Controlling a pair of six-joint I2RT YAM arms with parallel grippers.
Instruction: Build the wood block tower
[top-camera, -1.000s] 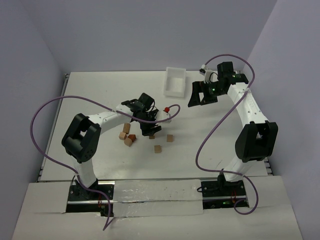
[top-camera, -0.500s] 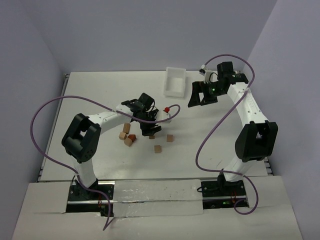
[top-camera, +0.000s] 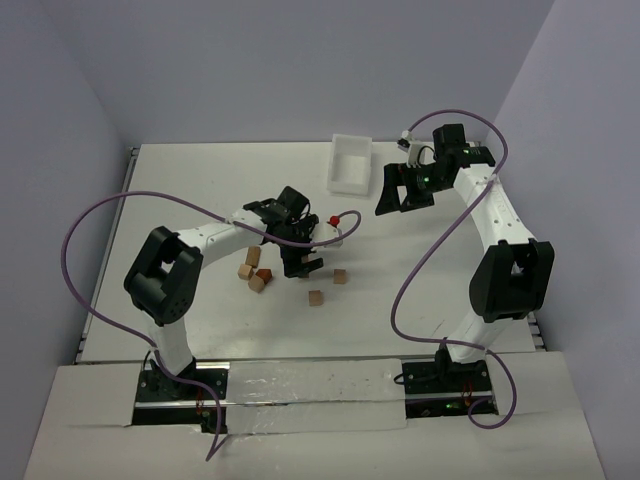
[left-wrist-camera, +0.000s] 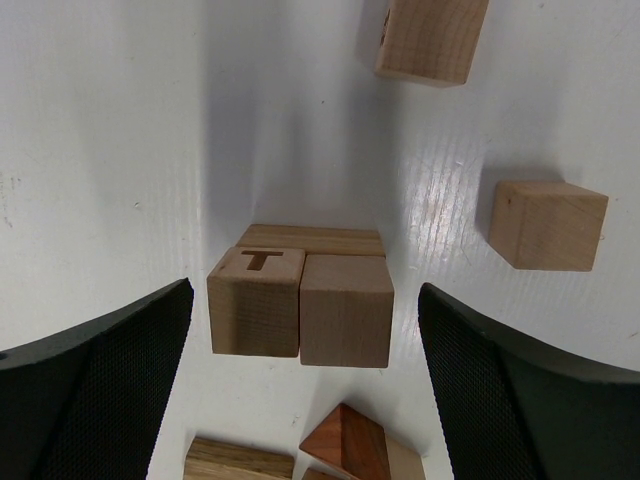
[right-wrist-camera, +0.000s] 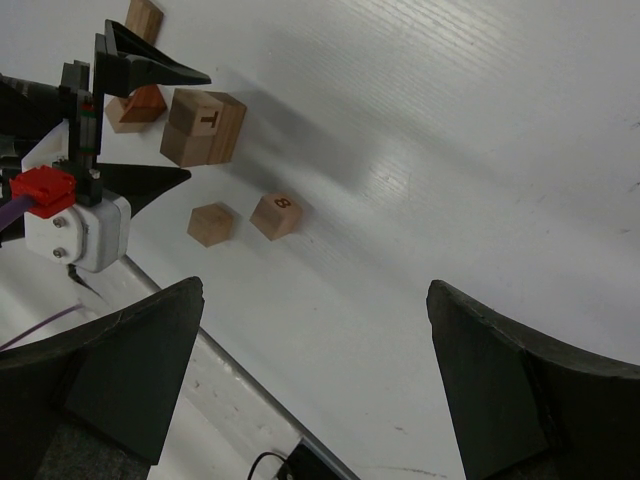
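The wood block tower (left-wrist-camera: 300, 300) is a low stack: a cube marked T (left-wrist-camera: 255, 300) and a plain cube (left-wrist-camera: 345, 312) side by side on a flat plank (left-wrist-camera: 312, 239). My left gripper (left-wrist-camera: 305, 300) is open, its fingers standing apart on either side of the two cubes without touching them. In the top view the left gripper (top-camera: 303, 266) hovers over that stack at mid table. The right gripper (top-camera: 400, 190) hangs open and empty at the back right, and its own view shows the tower (right-wrist-camera: 203, 128) far off.
Loose cubes (left-wrist-camera: 545, 225) (left-wrist-camera: 430, 35) lie right of and in front of the stack. A reddish-brown triangular piece (left-wrist-camera: 350, 445) and a plank (left-wrist-camera: 240, 462) lie near it. More blocks (top-camera: 255, 270) (top-camera: 316, 297) (top-camera: 340, 276) sit around. A white tray (top-camera: 352, 165) stands at the back.
The left gripper has opened wide, letting go of the cubes it was shut on. The right arm has barely moved.
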